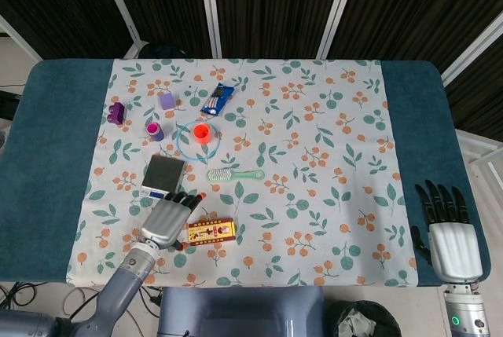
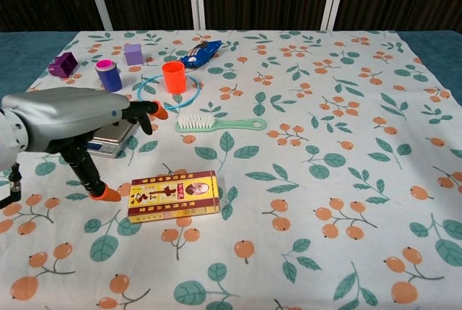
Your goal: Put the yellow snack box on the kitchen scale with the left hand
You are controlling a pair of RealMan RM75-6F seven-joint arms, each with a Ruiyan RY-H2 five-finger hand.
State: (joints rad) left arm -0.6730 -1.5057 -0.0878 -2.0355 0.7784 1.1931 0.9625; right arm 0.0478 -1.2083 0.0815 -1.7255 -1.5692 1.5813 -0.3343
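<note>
Head view
Left hand (image 1: pixel 167 221): just left of the yellow snack box, fingers spread and pointing toward the far side, holding nothing; its fingertips reach over the near edge of the kitchen scale.
Yellow snack box (image 1: pixel 211 232): flat on the floral tablecloth (image 1: pixel 314 141), near the table's near edge, lengthwise left to right.
Kitchen scale (image 1: pixel 164 173): just beyond the left hand, nothing on its platform.
Right hand (image 1: pixel 450 236): held at the near right corner above the blue table edge, fingers straight and apart, holding nothing.
Green brush (image 1: pixel 235 174): right of the scale, beyond the box.
Orange cup (image 1: pixel 202 132): standing inside a blue ring (image 1: pixel 182 140), beyond the scale.

Chest view
Left hand (image 2: pixel 65 126): large at the left, open, one orange-tipped finger (image 2: pixel 107 194) down just left of the snack box (image 2: pixel 174 195), whether it touches I cannot tell; another reaches toward the brush (image 2: pixel 219 123).
Scale (image 2: pixel 110 139): mostly hidden behind the hand.
Far left items: purple cup with a pink top (image 2: pixel 108 74), purple blocks (image 2: pixel 133 53), blue snack packet (image 2: pixel 201 53).
</note>
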